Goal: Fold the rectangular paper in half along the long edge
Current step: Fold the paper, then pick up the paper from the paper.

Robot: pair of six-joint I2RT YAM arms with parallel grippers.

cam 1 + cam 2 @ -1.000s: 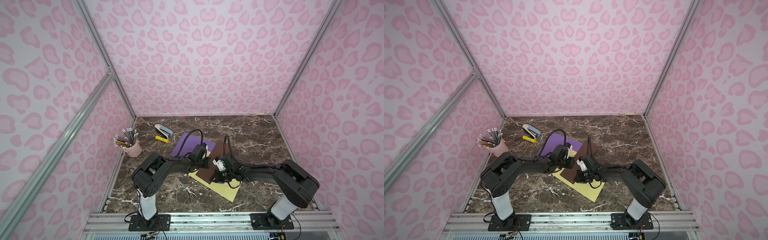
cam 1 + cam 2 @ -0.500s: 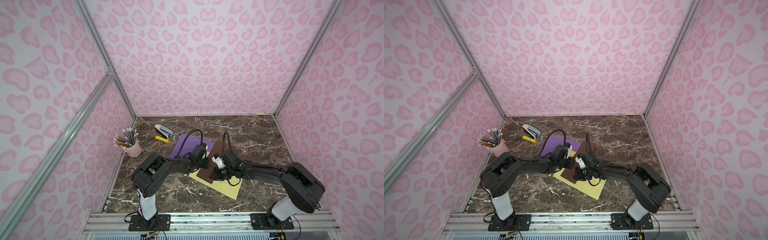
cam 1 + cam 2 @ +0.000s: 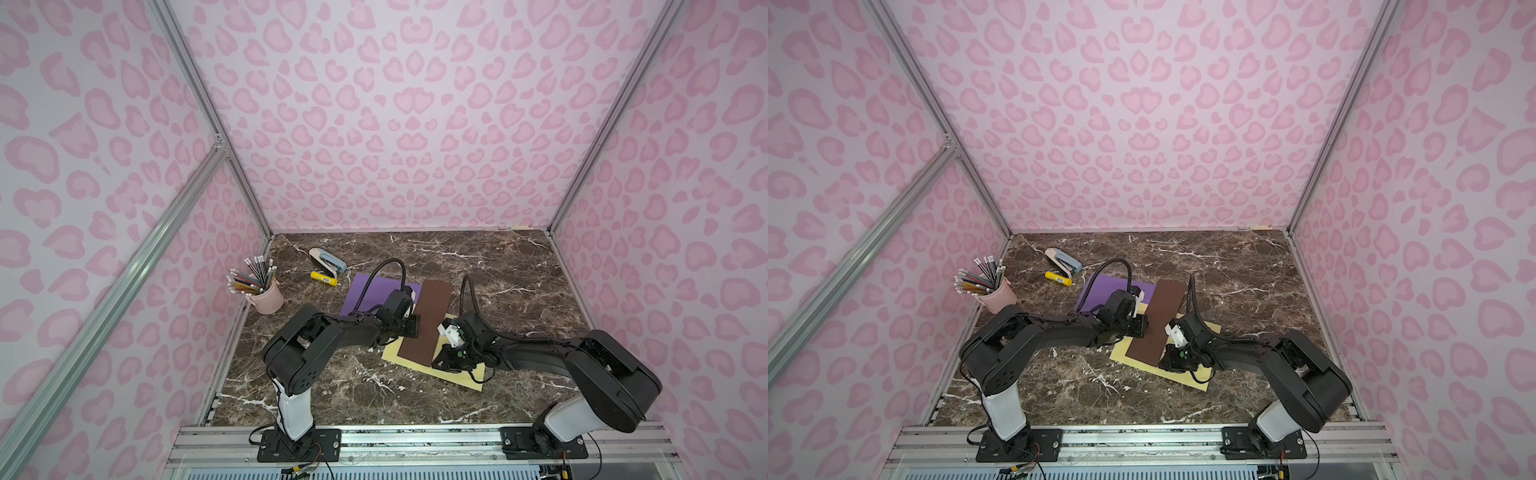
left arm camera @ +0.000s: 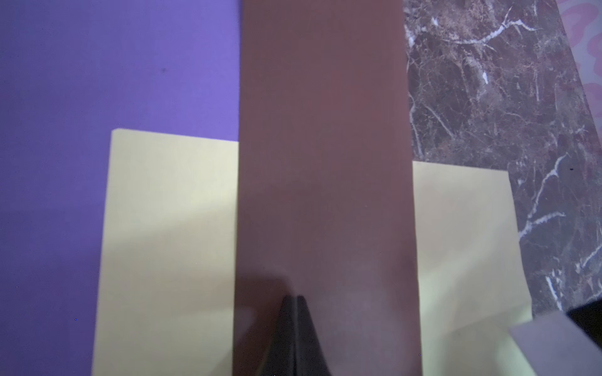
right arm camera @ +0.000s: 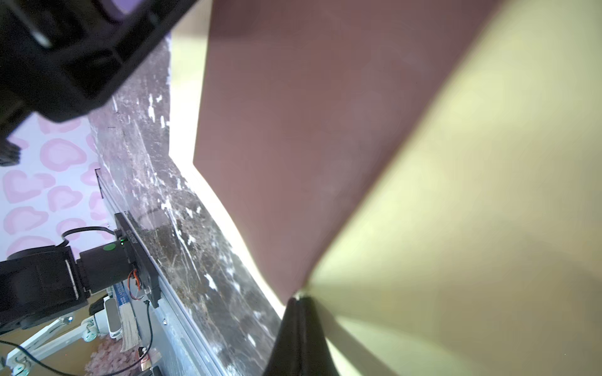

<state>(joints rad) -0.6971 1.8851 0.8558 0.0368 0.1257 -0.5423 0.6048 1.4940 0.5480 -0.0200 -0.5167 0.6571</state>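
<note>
Brown paper (image 3: 428, 320) is a narrow strip lying flat and slanted, with its long edges running from near you to far. Its near half lies across the yellow sheet (image 3: 467, 376). The far end runs past the yellow sheet, with the purple sheet (image 3: 370, 291) along its left edge and table (image 3: 519, 270) on its right. In the left wrist view both long edges of the brown paper (image 4: 325, 162) look straight and clean. Yellow (image 4: 169, 228) shows on both sides of it, purple (image 4: 97, 81) beyond.

For room to move, you've got bare marble in both top views from the papers to the right wall, and a band between the yellow sheet and the base rail. The far left is busier, with the cup (image 3: 266, 297), stapler (image 3: 328, 259) and glue stick (image 3: 324, 279), all well apart from the arms.

Left arm is stretched low, elbow bent, wrist over the purple corner. The left end effector (image 4: 296, 298) has its fingers together, tip down on the brown paper near its left long edge. Right arm reaches in low from the right. The right end effector (image 5: 298, 298) also has its fingers together, tip at the near right corner of the brown paper (image 5: 309, 130) where it meets the yellow sheet (image 5: 488, 195) (can't tell if it pinches that corner or only touches it). The two end effectors sit on opposite sides of the strip, apart.
</note>
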